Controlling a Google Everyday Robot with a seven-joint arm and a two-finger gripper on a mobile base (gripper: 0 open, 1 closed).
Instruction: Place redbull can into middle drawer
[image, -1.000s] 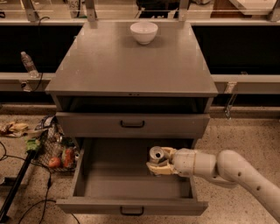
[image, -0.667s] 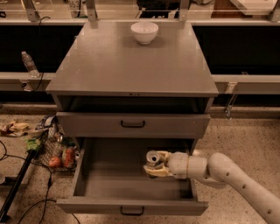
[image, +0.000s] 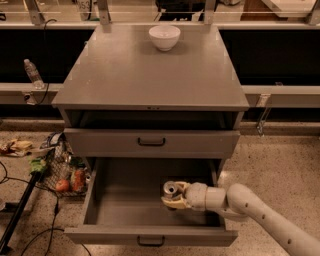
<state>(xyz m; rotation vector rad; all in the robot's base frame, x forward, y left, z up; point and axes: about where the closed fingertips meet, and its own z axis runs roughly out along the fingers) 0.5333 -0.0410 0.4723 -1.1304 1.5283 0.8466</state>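
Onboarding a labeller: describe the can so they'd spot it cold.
Find the big grey cabinet; its lower grey handled drawer is pulled open. Inside, right of centre, the beige end effector is opening around a slim metal can, silver-topped, unlike the round white bowl on top.

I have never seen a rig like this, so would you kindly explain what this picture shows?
This is a single camera view, looking down at a grey cabinet from its front. The pale jointed tube at lower right is a robot arm; the gripper at its end is a two-finger clamp, opening around a drink can. The can is inside the open drawer, the lower one; the drawer above is shut. A white bowl stands on the cabinet top.
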